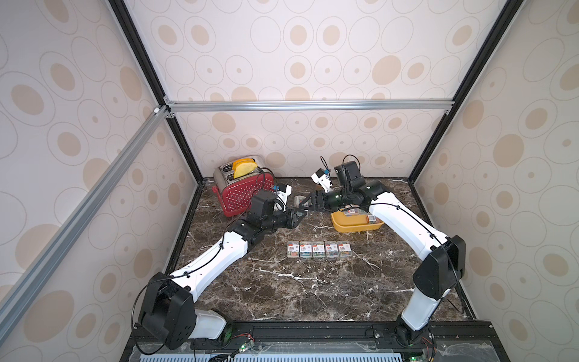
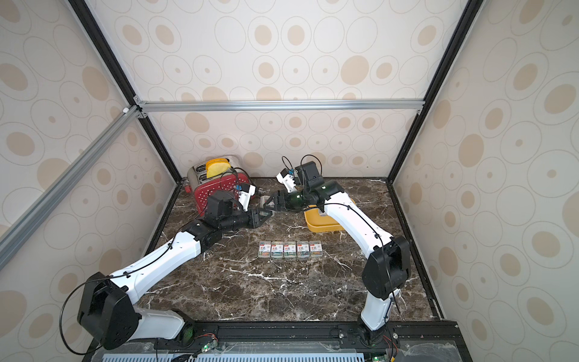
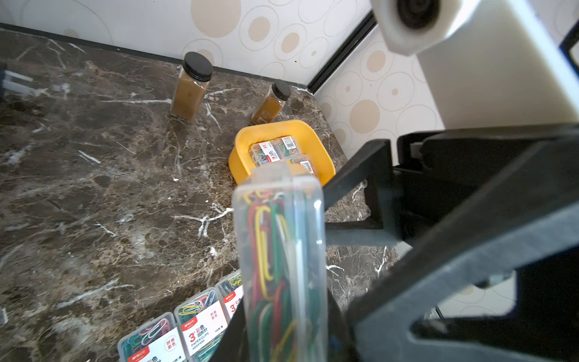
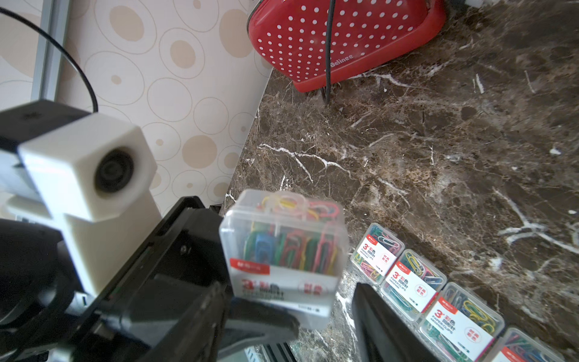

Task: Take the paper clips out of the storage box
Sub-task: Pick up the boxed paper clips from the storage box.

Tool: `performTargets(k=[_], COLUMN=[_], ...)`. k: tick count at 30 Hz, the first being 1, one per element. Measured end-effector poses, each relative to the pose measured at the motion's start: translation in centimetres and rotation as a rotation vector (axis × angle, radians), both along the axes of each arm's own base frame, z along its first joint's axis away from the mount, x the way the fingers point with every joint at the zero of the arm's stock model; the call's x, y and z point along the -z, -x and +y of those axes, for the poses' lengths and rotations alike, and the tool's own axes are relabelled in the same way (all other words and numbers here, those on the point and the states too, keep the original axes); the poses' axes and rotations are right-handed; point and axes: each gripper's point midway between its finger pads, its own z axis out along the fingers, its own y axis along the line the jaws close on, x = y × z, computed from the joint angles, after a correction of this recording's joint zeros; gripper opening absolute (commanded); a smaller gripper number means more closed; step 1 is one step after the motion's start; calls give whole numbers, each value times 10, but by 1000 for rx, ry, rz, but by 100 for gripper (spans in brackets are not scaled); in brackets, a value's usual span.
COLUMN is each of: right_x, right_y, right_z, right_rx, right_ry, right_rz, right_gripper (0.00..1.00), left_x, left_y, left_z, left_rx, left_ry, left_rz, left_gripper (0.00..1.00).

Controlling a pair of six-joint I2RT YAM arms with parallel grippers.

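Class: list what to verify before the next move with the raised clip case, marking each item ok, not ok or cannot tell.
1. Left end effector clamps the raised clip case: ok.
2. Right end effector fully clear of it: cannot tell; one finger shows a gap.
3. Bare table beside the row of five cases: ok.
4. Storage box emptied: not ok; cases lie inside.

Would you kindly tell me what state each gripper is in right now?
Left gripper: closed on a clip case.
Right gripper: open, holding nothing.
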Motion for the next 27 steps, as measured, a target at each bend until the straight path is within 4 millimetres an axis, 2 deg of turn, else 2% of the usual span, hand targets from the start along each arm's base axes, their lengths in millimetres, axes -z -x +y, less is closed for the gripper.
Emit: performTargets(k=[5,13,19,27], right_x=[-3,-26,-29,-26], right_y=[0,-31,-36,-33], right_z=[-4,-21,-11,-7], right_rx=[-34,-93,-197,-251], right_ry=[-80,-347,-436,-498], right_rz=[28,8,-15,7], right_gripper=[79,76,73,67], left_x=[-1,-19,-27,-29], left_y=[-2,14,32,41], left_z=[4,-7,-17,-17], left_rx=[3,126,232,267], left_ry=[24,180,254,282], left_rz=[18,103,166,205], left_gripper=[11,12,12,12])
